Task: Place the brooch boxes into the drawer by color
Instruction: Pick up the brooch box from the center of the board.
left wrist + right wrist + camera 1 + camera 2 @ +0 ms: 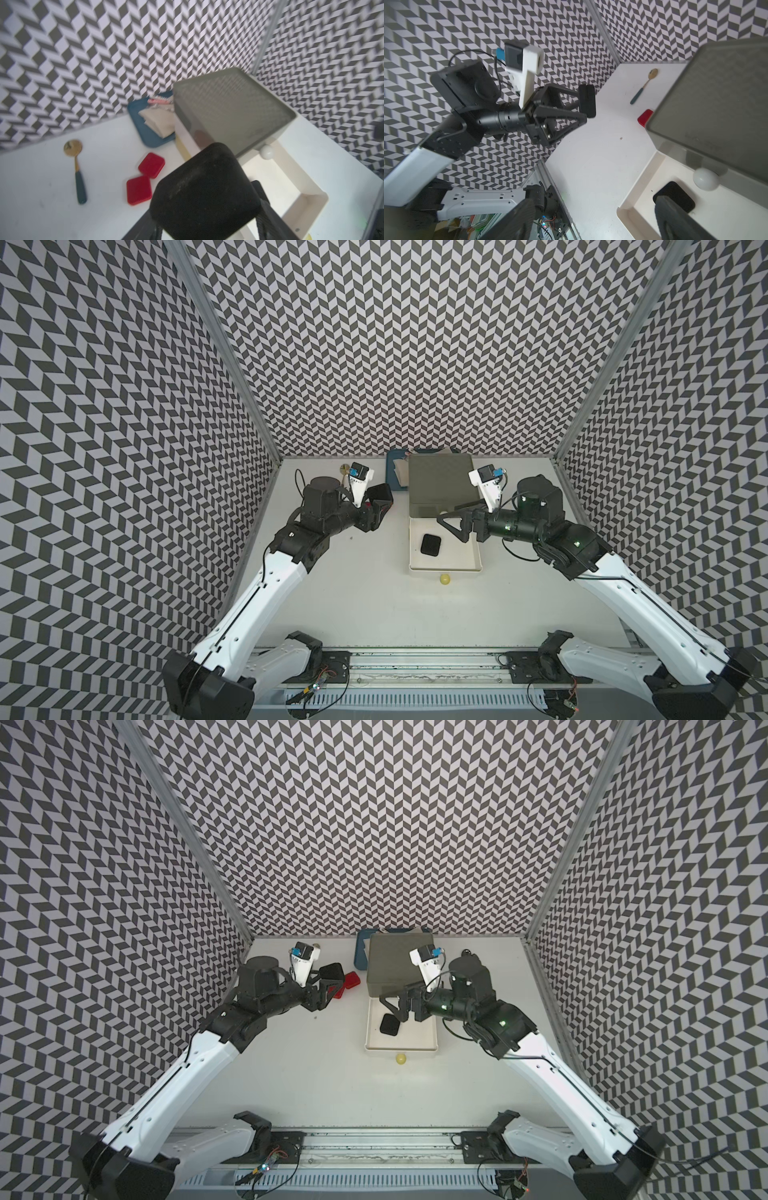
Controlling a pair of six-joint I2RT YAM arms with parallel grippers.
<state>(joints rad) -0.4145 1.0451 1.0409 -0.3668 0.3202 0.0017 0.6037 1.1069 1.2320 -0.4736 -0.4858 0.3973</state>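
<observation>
Now the left gripper (584, 107) is squeezing a black box (205, 191) between its two fingers and holds it up in the air, off the table (374, 605). That box is to the left of the drawer chest (440, 485), near its grey top but not touching it. The white drawer (457, 553) in the middle is pulled out, and a second black box (431, 545) lies flat inside it. The right gripper (449, 515) hangs over that drawer, close to the white knob (705, 179), with its jaws spread wide. Two red boxes (151, 165) lie flat on the table side by side, just beside the chest and close to the lifted box. The yellow knob (444, 579) pokes out in front, below the white drawer. A spoon (75, 166) lies on the table near the back wall, and a blue tray (145, 135) sits at the back, next to the chest.
</observation>
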